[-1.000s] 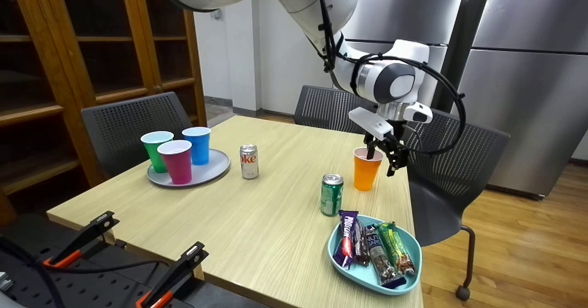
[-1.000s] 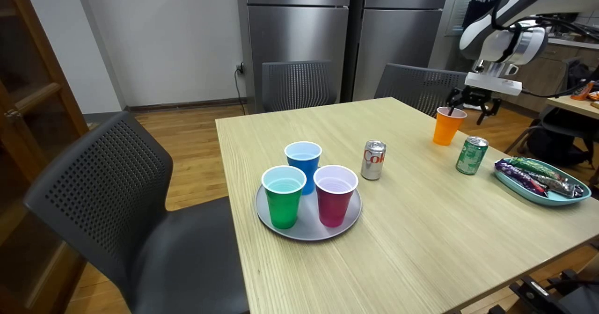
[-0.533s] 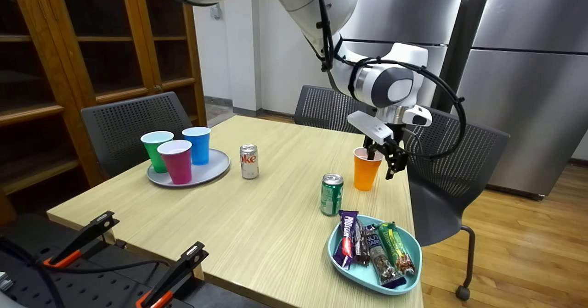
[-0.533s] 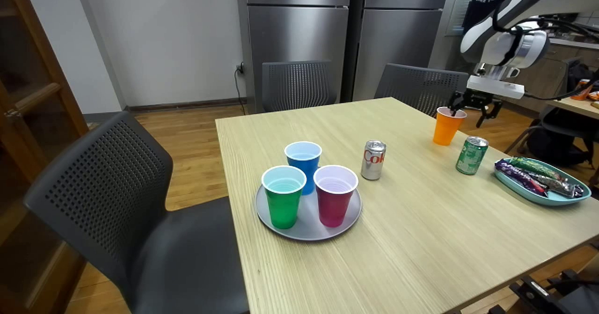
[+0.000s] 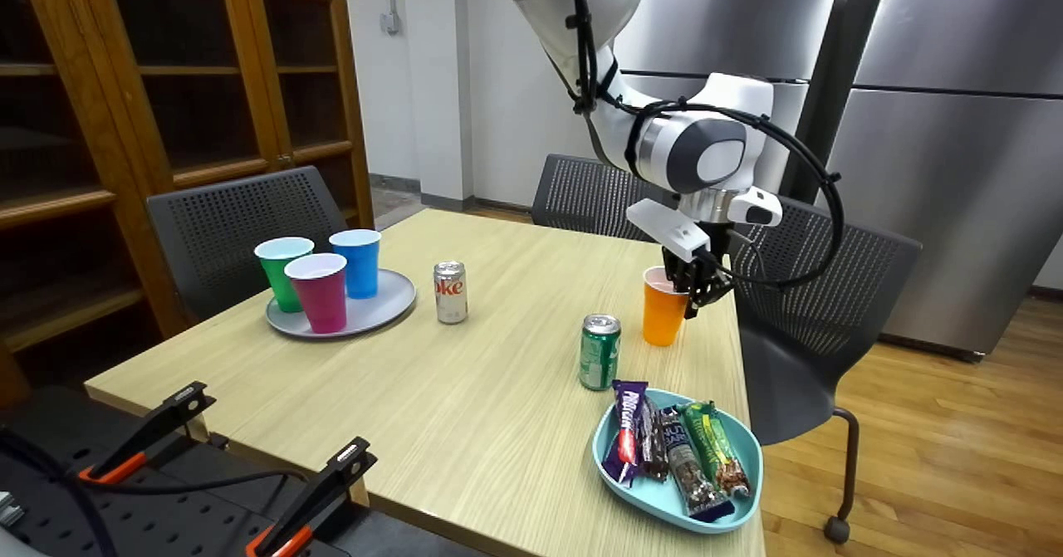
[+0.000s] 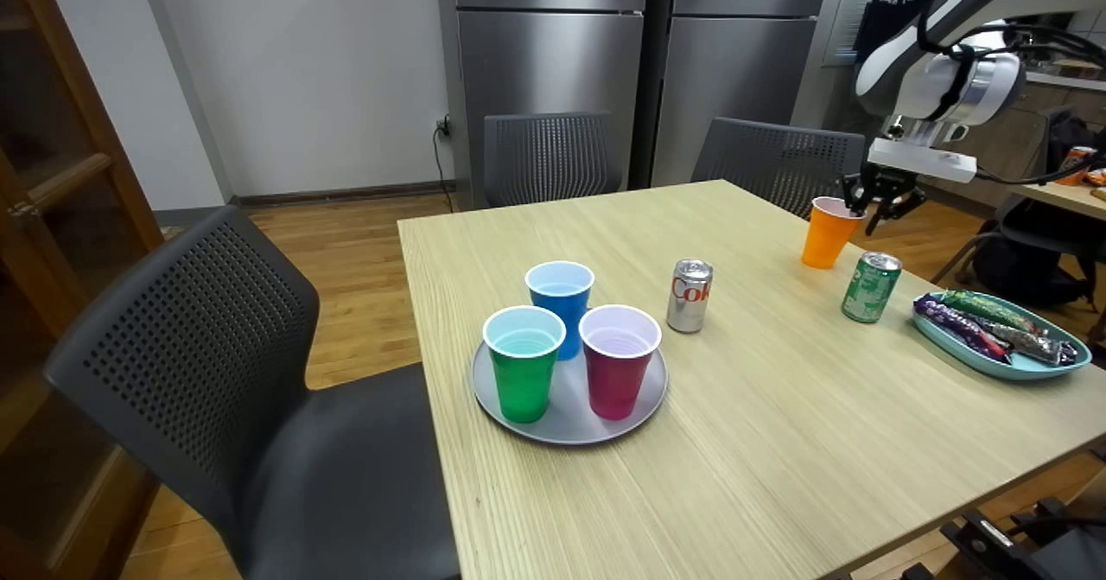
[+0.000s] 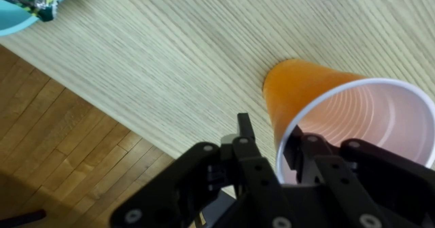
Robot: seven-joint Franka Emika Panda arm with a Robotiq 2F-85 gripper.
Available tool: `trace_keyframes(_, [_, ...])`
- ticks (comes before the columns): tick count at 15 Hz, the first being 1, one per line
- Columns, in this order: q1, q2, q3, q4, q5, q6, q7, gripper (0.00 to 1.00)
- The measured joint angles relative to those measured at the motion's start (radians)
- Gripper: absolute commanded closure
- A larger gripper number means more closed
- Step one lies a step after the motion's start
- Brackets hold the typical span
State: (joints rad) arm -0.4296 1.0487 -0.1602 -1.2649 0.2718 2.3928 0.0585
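An orange cup [image 5: 661, 320] with a white inside stands on the table near its edge, leaning slightly in the wrist view. My gripper [image 7: 271, 124] straddles the wall of this cup [image 7: 294, 82]. One finger is inside the cup, close against the rim; whether it touches is hard to tell. The other finger [image 7: 245, 126] is outside, with tabletop showing between it and the wall. The jaws are partly closed but still apart. Beside the cup stands a green can [image 5: 600, 352]. In an exterior view the gripper [image 6: 862, 219] sits at the cup's rim.
A teal plate [image 5: 604, 457] of wrapped bars lies near the green can. A silver can [image 5: 451, 293] stands mid-table. Farther off, a grey plate [image 5: 390, 295] carries green, magenta [image 5: 322, 295] and blue cups. A dark chair [image 5: 797, 391] stands behind the cup.
My gripper came down slightly, then its jaws narrowed, the outer finger moving in toward the cup. The orange cup shifted a little toward the gripper's outer finger.
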Motion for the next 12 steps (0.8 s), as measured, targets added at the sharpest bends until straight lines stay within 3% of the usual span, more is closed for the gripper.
trace_keyframes(12, [0.006,-0.087,0.036,-0.139,0.002,0.128,-0.028,0.99])
